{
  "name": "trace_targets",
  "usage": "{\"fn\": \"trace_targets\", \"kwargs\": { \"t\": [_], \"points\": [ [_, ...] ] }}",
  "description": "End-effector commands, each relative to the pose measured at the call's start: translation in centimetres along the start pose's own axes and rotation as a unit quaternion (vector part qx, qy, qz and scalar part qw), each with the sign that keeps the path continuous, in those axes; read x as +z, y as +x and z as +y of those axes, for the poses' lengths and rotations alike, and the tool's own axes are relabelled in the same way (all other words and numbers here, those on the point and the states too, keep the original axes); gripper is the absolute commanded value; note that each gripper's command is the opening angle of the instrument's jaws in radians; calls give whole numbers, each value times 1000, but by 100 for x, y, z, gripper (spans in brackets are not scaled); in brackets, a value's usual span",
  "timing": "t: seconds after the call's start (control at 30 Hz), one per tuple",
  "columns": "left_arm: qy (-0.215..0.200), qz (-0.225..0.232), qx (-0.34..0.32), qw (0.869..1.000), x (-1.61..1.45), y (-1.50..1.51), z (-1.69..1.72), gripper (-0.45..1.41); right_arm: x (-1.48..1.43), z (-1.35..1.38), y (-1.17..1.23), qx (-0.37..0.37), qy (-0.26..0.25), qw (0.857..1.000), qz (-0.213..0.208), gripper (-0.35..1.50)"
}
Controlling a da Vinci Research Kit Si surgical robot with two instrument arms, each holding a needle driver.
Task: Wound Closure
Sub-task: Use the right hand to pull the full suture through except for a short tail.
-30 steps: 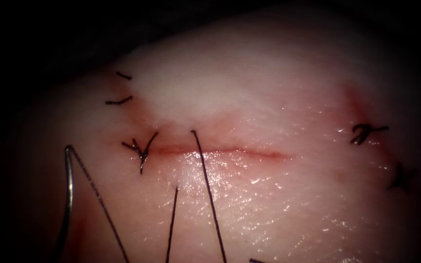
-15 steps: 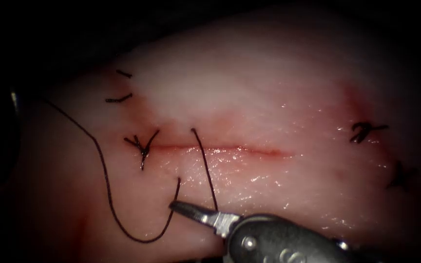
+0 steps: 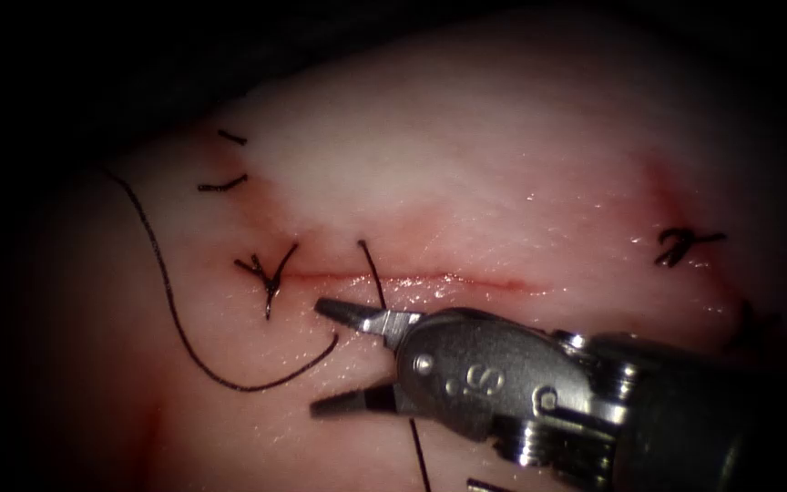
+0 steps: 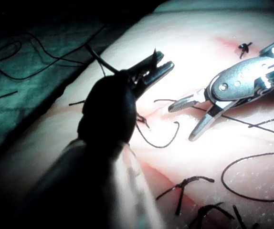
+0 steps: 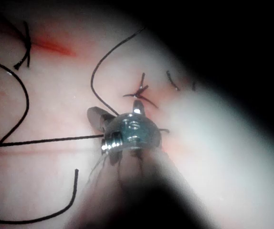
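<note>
Right tool open, empty, over thread just below the cut.
Left tool looks closed; contents unclear, needle unseen. Best grab: centre loose thread between tips, clear of tissue.

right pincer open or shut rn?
Open. In the endoscope view the right pincer has its jaws spread wide apart over the tissue, holding nothing; thread lies beside them.

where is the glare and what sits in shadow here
Endoscope view: wet glints on the tissue along the cut, its edges sink into dark; left wrist view: left tool is a backlit silhouette, right tool gleams under the light, jaws open, holding nothing.
</note>
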Motion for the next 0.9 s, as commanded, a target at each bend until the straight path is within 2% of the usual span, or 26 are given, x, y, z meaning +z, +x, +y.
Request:
{"fn": "trace_targets", "kwargs": {
  "t": [0.03, 0.07, 0.1, 0.13, 0.17, 0.2, 0.27, 0.4, 0.5, 0.67, 0.73, 0.9],
  "points": [
    [-2, 3, 2, 1000, 8, 0, -5, -45, 14, 7, 11, -1, -2, 1000, 3, 90],
    [-3, 4, 3, 1000, 8, 1, -4, -45, 16, 6, 12, -1, -3, 1000, 2, 68],
    [-4, 5, 3, 1000, 9, 1, -3, -45, 18, 5, 12, -1, -4, 1000, 2, 33],
    [-3, 5, 3, 1000, 9, 2, -3, -45, 20, 3, 12, 0, 1, 1000, -3, -18],
    [-6, 7, 3, 1000, 9, 4, -2, -45, 22, 1, 13, 40, 10, 999, -17, -35],
    [-9, 10, 3, 1000, 8, 6, 0, -45, 27, -3, 12, 68, 25, 996, -51, -35],
    [-13, 14, 3, 1000, 7, 9, 2, -45, 31, -8, 10, 62, 36, 994, -79, -35],
    [-18, 18, 3, 1000, 5, 14, 6, -45, 30, -15, 2, 57, 31, 993, -104, -35],
    [-20, 19, 2, 1000, 4, 13, 5, -45, 22, -27, 0, 69, 32, 991, -107, -35],
    [-11, 13, 5, 1000, 9, -10, -6, -45, -11, -77, 24, 98, 38, 991, -80, -35],
    [-5, 8, 6, 1000, 10, -16, -6, -45, -20, -90, 34, 106, 44, 991, -71, -35],
    [-9, -31, 12, 999, 12, -16, 13, -45, -44, -132, 80, 150, 41, 987, -29, -35]
  ]
}}
